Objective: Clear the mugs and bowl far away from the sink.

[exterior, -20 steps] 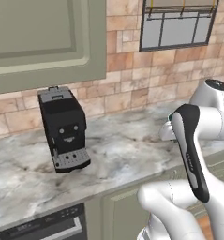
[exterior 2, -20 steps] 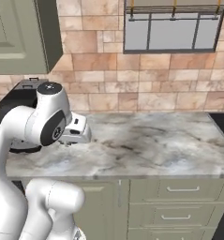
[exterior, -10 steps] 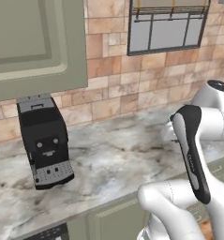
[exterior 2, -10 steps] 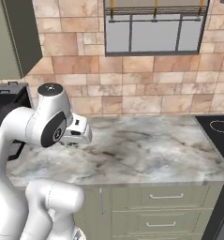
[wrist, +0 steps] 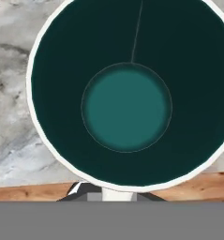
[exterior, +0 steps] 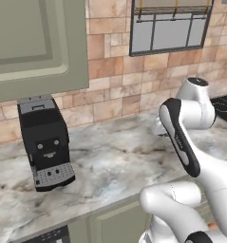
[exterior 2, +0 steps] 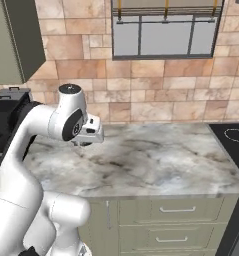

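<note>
Your gripper is clamped on the teal mug's handle at the frame's bottom edge — mug hangs upright over the counter, probably carried away from the sink.

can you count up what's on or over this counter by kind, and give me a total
Mugs: 1, teal-green mug held in the gripper
Coffee machines: 1, black coffee machine on the counter
Total: 2
</note>
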Robot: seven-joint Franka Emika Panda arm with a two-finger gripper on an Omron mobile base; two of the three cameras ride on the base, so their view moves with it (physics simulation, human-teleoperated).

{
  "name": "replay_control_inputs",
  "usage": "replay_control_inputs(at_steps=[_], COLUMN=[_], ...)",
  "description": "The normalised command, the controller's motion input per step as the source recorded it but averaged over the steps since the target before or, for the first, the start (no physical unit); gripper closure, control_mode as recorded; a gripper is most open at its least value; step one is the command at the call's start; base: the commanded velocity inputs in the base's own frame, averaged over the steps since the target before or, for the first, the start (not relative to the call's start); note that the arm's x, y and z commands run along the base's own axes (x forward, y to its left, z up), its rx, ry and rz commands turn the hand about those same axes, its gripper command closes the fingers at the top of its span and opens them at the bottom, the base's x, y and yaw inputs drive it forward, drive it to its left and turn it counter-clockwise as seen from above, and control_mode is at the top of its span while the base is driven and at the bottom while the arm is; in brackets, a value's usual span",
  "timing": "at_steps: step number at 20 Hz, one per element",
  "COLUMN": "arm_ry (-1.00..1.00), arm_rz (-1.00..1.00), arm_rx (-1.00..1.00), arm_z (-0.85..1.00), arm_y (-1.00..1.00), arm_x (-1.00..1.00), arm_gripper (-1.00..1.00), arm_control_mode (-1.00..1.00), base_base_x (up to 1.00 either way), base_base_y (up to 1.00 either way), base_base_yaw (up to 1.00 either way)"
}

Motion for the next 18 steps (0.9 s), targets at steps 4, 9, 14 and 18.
replay_control_inputs(at_steps=[4,9,14,18], arm_ry=[0.01,0.01,0.00,0.00], arm_rz=[0.20,0.15,0.05,0.00], arm_rx=[0.00,-0.03,-0.11,-0.14], arm_z=[-0.04,-0.09,-0.45,-0.53], arm_y=[0.00,0.02,0.20,0.42], arm_x=[0.61,0.44,0.57,0.47], arm_gripper=[1.00,1.00,1.00,1.00], arm_control_mode=[-1.00,-1.00,-1.00,-1.00], base_base_x=[0.00,0.00,0.00,0.00], base_base_y=[0.00,0.00,0.00,0.00], base_base_yaw=[0.00,0.00,0.00,0.00])
